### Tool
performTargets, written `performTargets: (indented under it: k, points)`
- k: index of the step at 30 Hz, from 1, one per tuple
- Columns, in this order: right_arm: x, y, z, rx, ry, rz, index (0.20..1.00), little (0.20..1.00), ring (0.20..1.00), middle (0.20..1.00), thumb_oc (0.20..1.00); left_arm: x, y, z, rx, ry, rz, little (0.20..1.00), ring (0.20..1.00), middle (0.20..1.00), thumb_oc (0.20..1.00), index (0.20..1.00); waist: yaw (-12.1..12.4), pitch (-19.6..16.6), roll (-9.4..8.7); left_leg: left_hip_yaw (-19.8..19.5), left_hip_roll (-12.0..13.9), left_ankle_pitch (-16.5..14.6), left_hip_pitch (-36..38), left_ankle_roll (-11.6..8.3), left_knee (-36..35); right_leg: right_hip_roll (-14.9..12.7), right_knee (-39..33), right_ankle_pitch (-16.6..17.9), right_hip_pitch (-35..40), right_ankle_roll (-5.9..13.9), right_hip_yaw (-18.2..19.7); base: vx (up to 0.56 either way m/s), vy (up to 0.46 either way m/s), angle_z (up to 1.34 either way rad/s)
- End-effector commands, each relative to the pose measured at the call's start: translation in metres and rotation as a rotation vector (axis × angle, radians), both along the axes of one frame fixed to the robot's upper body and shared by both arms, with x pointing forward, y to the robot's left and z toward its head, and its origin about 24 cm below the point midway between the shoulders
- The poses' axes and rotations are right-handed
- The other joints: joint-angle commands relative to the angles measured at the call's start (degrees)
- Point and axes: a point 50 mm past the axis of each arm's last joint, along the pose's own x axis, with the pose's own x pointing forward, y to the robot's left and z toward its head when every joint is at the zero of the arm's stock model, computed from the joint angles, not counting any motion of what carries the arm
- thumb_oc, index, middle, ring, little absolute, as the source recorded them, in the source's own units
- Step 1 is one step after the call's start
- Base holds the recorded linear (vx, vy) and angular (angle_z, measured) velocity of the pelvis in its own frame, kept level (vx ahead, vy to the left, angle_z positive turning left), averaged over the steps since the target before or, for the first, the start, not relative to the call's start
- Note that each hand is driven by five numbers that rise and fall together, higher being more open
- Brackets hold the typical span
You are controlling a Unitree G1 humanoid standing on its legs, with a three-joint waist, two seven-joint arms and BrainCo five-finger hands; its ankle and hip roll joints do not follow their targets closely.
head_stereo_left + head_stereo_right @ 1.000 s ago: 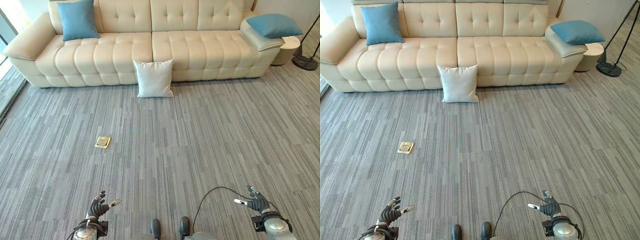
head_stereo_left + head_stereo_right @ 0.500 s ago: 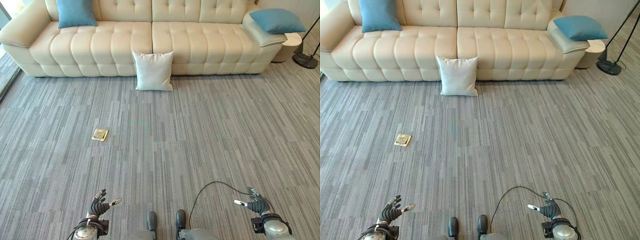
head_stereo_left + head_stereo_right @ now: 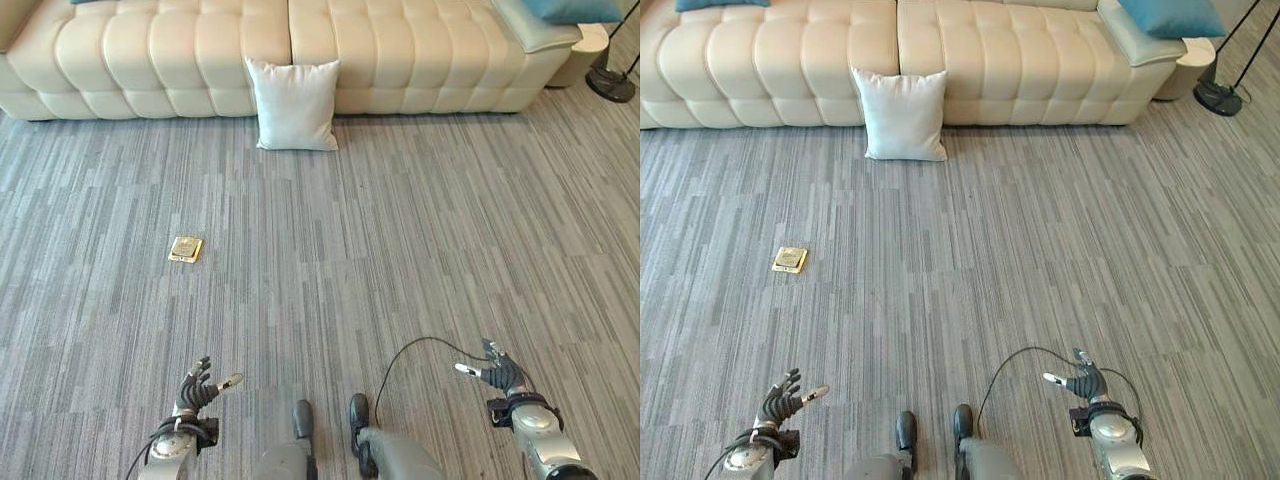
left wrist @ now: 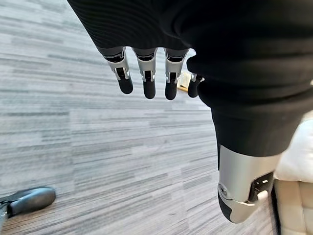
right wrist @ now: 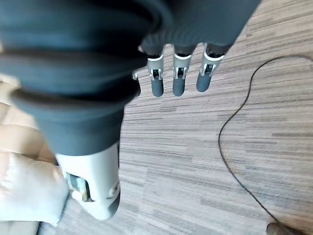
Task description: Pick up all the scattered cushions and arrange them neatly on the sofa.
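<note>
Since the earlier frames the whole view has shifted: the sofa [image 3: 300, 50] now sits higher in the frame, with its backrest cut off at the top edge, and the white cushion [image 3: 293, 104] and the floor plate [image 3: 186, 248] have slid upward with it. This is camera motion, consistent with the robot walking forward and looking further down. The cushions themselves have not moved.

**Current state**
- White cushion: on the carpet [image 3: 420, 250], upper centre of the frame, upright and leaning against the sofa front at the seam between the two seat sections.
- Blue cushion [image 3: 1170, 15]: upper right corner, resting on the sofa's armrest.
- A second blue cushion [image 3: 720, 3]: only a sliver at the upper left edge, on the sofa.
- Left hand [image 3: 196, 388]: lower left, fingers relaxed and spread, holding nothing.
- Right hand [image 3: 497, 373]: lower right, fingers likewise extended, empty.
- Both hands are well apart from the white cushion.

**Step in hand**
Approach. The one cushion on the floor has not yet been reached.

**Next move, as judged**
Close the remaining distance to the sofa front, then lower and reach for the white cushion. A soft, wide item likely calls for both hands, one on each side edge.
</note>
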Motion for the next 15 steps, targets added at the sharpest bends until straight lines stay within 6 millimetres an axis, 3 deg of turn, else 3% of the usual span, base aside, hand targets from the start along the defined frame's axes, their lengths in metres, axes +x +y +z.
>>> performTargets:
  k: [1, 3, 5, 7, 8, 9, 10, 11, 12, 13, 14, 15]
  points:
    - [0.011, -0.001, 0.013, -0.025, -0.075, 0.018, 1.000, 1.000, 1.000, 1.000, 1.000, 0.003, 0.010, 0.011, 0.026, -0.067, 0.022, 1.000, 1.000, 1.000, 1.000, 1.000, -1.13, -0.44, -1.07, -5.01, -1.04, -11.50, 5.81, -3.05, 8.40, -2.10, -7.23, 2.59, -1.29, 2.41, -2.93, 0.35, -0.033, -0.01]
    - [0.009, -0.002, 0.011, -0.027, -0.066, 0.016, 1.000, 1.000, 1.000, 1.000, 1.000, 0.003, 0.008, 0.009, 0.018, -0.061, 0.023, 1.000, 1.000, 1.000, 1.000, 1.000, -1.87, -0.08, -0.68, -6.06, -1.03, -11.97, 7.73, -3.30, 7.61, -1.40, -10.88, 3.41, -1.81, 2.55, -3.79, 0.37, -0.057, 0.24]
    - [0.001, -0.006, 0.008, -0.032, -0.040, 0.003, 1.000, 1.000, 1.000, 1.000, 1.000, 0.006, 0.002, 0.007, 0.016, -0.054, 0.006, 1.000, 1.000, 1.000, 1.000, 1.000, -3.90, -0.15, 0.16, -8.70, -1.04, -13.02, 12.44, -4.61, 5.88, -0.33, -18.43, 6.54, -5.39, 3.68, -4.45, 0.57, -0.139, 0.38]
    - [-0.004, -0.008, 0.006, -0.035, -0.027, -0.002, 1.000, 1.000, 1.000, 1.000, 1.000, 0.006, 0.000, 0.007, 0.016, -0.052, -0.006, 1.000, 1.000, 1.000, 1.000, 1.000, -4.43, -0.35, 0.29, -9.72, -1.03, -13.01, 13.74, -5.32, 6.04, -0.38, -18.49, 7.03, -5.85, 3.64, -4.65, 0.41, -0.159, 0.65]
    - [-0.013, -0.010, 0.001, -0.029, -0.003, -0.011, 1.000, 1.000, 1.000, 1.000, 1.000, 0.004, -0.004, 0.005, 0.011, -0.045, -0.031, 1.000, 1.000, 1.000, 1.000, 1.000, -5.20, -1.10, 0.79, -11.08, -0.22, -11.61, 15.42, -6.90, 7.69, -0.61, -17.13, 7.87, -4.72, 2.20, -3.49, 0.31, -0.131, 0.71]
    - [-0.013, -0.011, 0.001, -0.029, -0.002, -0.011, 1.000, 1.000, 1.000, 1.000, 1.000, 0.004, -0.004, 0.005, 0.011, -0.044, -0.031, 1.000, 1.000, 1.000, 1.000, 1.000, -5.27, -1.07, 0.86, -11.15, -0.15, -11.64, 15.46, -6.93, 7.72, -0.60, -17.12, 7.82, -4.65, 2.18, -3.59, 0.44, -0.229, 1.05]
    - [-0.018, -0.013, -0.001, -0.034, 0.013, -0.019, 1.000, 1.000, 1.000, 1.000, 1.000, 0.002, -0.006, 0.003, 0.006, -0.034, -0.037, 1.000, 1.000, 1.000, 1.000, 1.000, -5.49, -1.60, 1.51, -11.05, 0.64, -8.71, 14.84, -8.53, 10.36, -0.39, -16.22, 8.03, -3.82, 1.31, -3.76, 0.36, -0.283, 1.02]
    - [-0.022, -0.017, -0.002, -0.039, 0.023, -0.030, 1.000, 1.000, 1.000, 1.000, 1.000, 0.000, -0.009, 0.002, -0.003, -0.024, -0.057, 1.000, 1.000, 1.000, 1.000, 1.000, -5.61, -1.53, 1.92, -7.99, 3.00, -1.00, 9.86, -11.43, 22.05, -0.70, -15.99, 6.70, -1.17, -0.53, -4.87, 0.48, -0.414, 1.11]
    - [-0.021, -0.019, -0.001, -0.046, 0.017, -0.028, 1.000, 1.000, 1.000, 1.000, 1.000, 0.000, -0.009, 0.001, 0.000, -0.016, -0.074, 1.000, 1.000, 1.000, 1.000, 1.000, -5.58, -1.41, 1.49, -6.43, 3.65, 2.42, 5.77, -11.60, 28.31, -0.61, -16.27, 5.72, 0.70, -2.02, -4.99, 0.45, -0.399, 0.69]
    - [-0.019, -0.020, 0.001, -0.052, 0.011, -0.031, 1.000, 1.000, 1.000, 1.000, 1.000, 0.000, -0.009, 0.001, 0.002, -0.012, -0.080, 1.000, 1.000, 1.000, 1.000, 1.000, -5.58, -1.57, 1.30, -4.07, 4.97, 4.17, 4.37, -11.43, 31.05, -0.37, -16.80, 4.60, 2.45, -2.89, -5.16, 0.24, -0.215, 0.36]
    - [-0.019, -0.020, 0.001, -0.052, 0.011, -0.032, 1.000, 1.000, 1.000, 1.000, 1.000, 0.000, -0.009, 0.001, 0.002, -0.012, -0.080, 1.000, 1.000, 1.000, 1.000, 1.000, -5.49, -1.52, 1.39, -4.02, 5.09, 4.03, 4.34, -11.46, 31.25, -0.23, -16.81, 4.60, 2.49, -2.92, -5.13, 0.33, -0.207, -0.13]
    - [-0.015, -0.023, 0.003, -0.067, 0.008, -0.031, 1.000, 1.000, 1.000, 1.000, 1.000, 0.002, -0.009, 0.001, 0.006, -0.014, -0.088, 1.000, 1.000, 1.000, 1.000, 1.000, -4.85, -0.99, 0.97, 0.76, 7.31, 2.73, 0.93, -10.21, 35.05, -0.30, -17.02, 2.59, 5.21, -3.95, -4.77, 0.46, -0.201, -0.54]
